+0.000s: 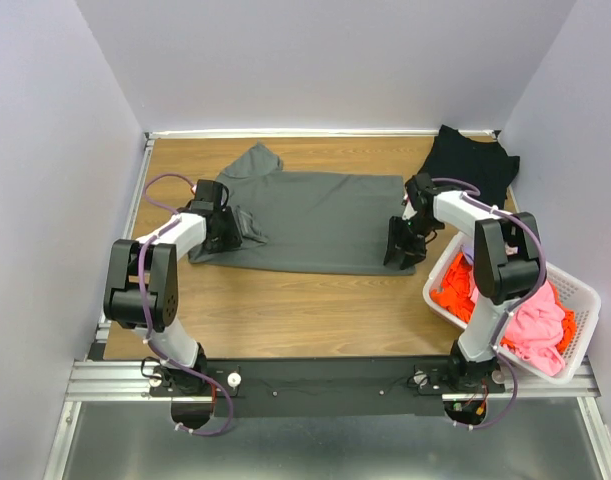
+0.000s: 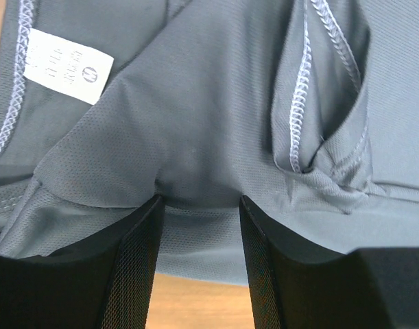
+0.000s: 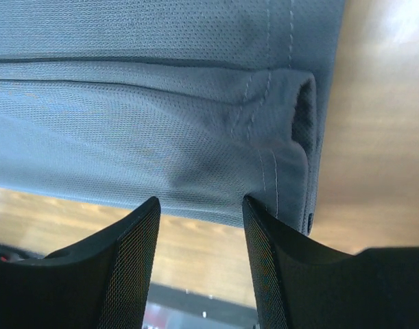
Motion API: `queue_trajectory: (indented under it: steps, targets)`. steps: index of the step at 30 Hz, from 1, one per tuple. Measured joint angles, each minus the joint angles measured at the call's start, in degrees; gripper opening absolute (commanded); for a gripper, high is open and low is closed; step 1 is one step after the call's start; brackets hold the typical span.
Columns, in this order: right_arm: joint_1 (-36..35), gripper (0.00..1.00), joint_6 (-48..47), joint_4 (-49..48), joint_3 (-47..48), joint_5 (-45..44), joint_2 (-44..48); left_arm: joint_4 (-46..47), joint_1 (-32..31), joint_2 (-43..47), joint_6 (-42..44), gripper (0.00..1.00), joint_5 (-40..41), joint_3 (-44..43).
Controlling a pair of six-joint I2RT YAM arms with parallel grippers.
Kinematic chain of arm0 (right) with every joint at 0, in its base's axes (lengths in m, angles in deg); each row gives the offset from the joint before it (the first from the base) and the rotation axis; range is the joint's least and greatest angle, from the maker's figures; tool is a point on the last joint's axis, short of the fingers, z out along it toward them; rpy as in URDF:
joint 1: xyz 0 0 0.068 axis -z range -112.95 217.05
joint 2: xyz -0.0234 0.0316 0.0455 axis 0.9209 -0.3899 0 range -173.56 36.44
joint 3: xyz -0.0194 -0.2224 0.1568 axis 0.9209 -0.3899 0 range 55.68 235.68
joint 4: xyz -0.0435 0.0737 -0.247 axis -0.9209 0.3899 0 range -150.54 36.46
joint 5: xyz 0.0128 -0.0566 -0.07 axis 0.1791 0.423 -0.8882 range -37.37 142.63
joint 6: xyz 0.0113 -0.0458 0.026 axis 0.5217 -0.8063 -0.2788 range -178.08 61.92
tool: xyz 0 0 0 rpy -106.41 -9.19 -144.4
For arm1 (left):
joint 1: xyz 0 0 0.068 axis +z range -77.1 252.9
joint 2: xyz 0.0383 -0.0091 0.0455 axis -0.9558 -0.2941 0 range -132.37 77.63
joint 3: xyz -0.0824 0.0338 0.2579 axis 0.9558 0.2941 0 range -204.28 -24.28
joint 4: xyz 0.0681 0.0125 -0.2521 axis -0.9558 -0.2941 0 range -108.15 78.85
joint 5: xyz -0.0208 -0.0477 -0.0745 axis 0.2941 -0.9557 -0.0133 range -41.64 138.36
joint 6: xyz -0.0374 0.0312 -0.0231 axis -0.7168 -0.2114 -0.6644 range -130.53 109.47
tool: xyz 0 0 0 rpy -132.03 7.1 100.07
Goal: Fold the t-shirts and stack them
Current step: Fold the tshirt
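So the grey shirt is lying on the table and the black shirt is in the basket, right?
No. The top external view shows the black t-shirt lying on the table beyond the white basket, not in it. The dark grey t-shirt does lie there.

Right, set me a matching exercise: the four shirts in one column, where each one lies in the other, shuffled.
Things:
1. grey shirt
2. black shirt
3. orange shirt
4. pink shirt

Places:
A. far right corner of the table
B. right part of the basket
C. spread out mid-table
D. left part of the basket

Pairs: 1-C, 2-A, 3-D, 4-B
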Motion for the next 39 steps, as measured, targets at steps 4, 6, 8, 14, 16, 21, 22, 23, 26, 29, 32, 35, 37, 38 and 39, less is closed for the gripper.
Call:
queue_trajectory:
  steps: [4,6,8,14,16,21,22,23,26,29,32,35,37,38,39]
  targets:
    - [-0.15,0.59,0.07,1.95,-0.92,0.61,0.66,-2.80,-0.26,0.55,0.09,0.56,0.57,-0.26]
    - [-0.13,0.59,0.11,2.75,-0.59,0.63,0.68,-5.35,-0.96,0.44,0.07,0.57,1.05,-1.75]
    - [-0.13,0.59,0.15,3.82,0.26,0.63,0.68,-7.58,-2.64,0.11,-0.02,0.56,1.36,-5.29]
    - [-0.13,0.59,1.05,4.70,4.79,0.70,0.74,-7.10,-6.51,-2.23,-0.61,0.56,1.20,-15.23]
    - [-0.13,0.59,1.14,4.72,5.03,0.72,0.79,-6.62,-6.54,-4.00,-0.76,0.55,1.20,-16.65]
    - [-0.13,0.59,1.29,4.90,5.03,0.70,0.81,-6.16,-7.28,-9.35,-0.87,0.55,1.20,-17.35]
    - [-0.13,0.59,1.36,4.90,5.03,0.68,0.81,-6.12,-7.72,-10.12,-1.01,0.55,0.79,-16.87]
    - [-0.13,0.59,1.44,4.92,5.03,0.68,0.81,-5.99,-8.11,-10.49,-1.05,0.55,0.50,-16.52]
    - [-0.13,0.59,1.62,4.92,5.01,0.68,0.92,-5.42,-8.96,-11.39,-1.22,0.55,-0.46,-16.26]
    - [-0.13,0.59,1.66,4.92,4.94,0.68,1.16,-4.50,-9.42,-11.96,-1.25,0.54,-1.09,-16.26]
    - [-0.13,0.59,1.68,4.92,4.83,0.68,1.46,-4.17,-9.42,-12.04,-1.27,0.55,-1.64,-16.26]
    - [-0.13,0.59,1.70,4.92,4.72,0.68,1.64,-3.54,-9.40,-12.07,-1.44,0.54,-2.10,-16.26]
    - [-0.13,0.59,1.73,4.94,4.66,0.70,1.68,-3.19,-9.51,-12.07,-1.55,0.54,-2.71,-16.26]
    - [-0.13,0.59,1.75,4.94,4.66,0.68,1.68,-2.82,-9.62,-12.07,-1.62,0.54,-3.10,-16.26]
    - [-0.13,0.59,1.90,4.94,4.63,0.68,1.68,-2.49,-9.75,-12.13,-1.66,0.54,-3.30,-16.26]
